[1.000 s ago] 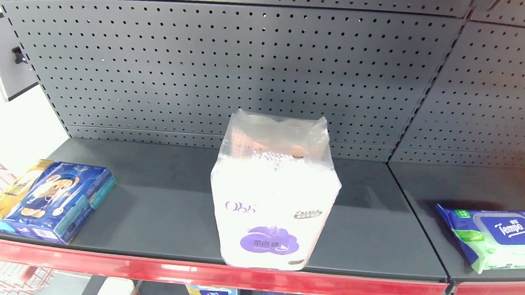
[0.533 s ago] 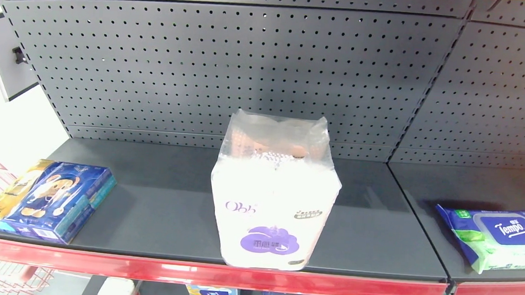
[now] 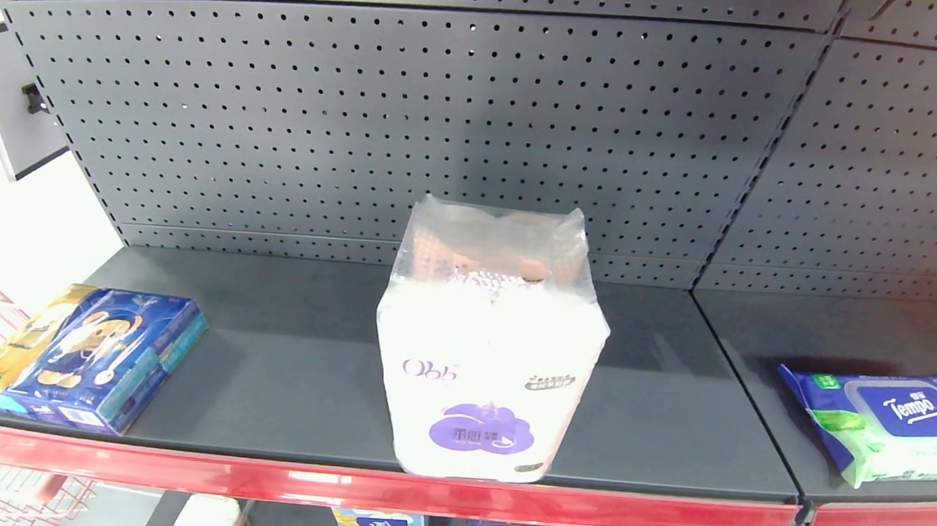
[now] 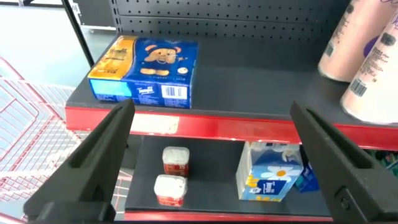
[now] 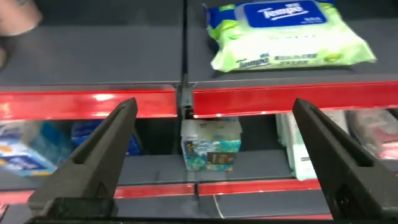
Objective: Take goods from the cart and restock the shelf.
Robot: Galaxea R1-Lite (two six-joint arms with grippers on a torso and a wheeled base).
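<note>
White, purple-printed roll pack (image 3: 485, 370) stands upright on the shelf (image 3: 283, 365).

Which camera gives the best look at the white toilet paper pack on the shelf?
The head view: the toilet paper pack stands whole on the shelf, front and clear top visible. The left wrist view catches a slice of its side at the edge. The right wrist view gives at most a pale corner blur.

You see left gripper (image 4: 211, 106): two matte black fingers (image 4: 93, 162), wedge-shaped, tapering to blunt tips, flat bevelled faces. Right gripper (image 5: 214, 102): same black tapered fingers (image 5: 336, 162), small round recess near one base.
</note>
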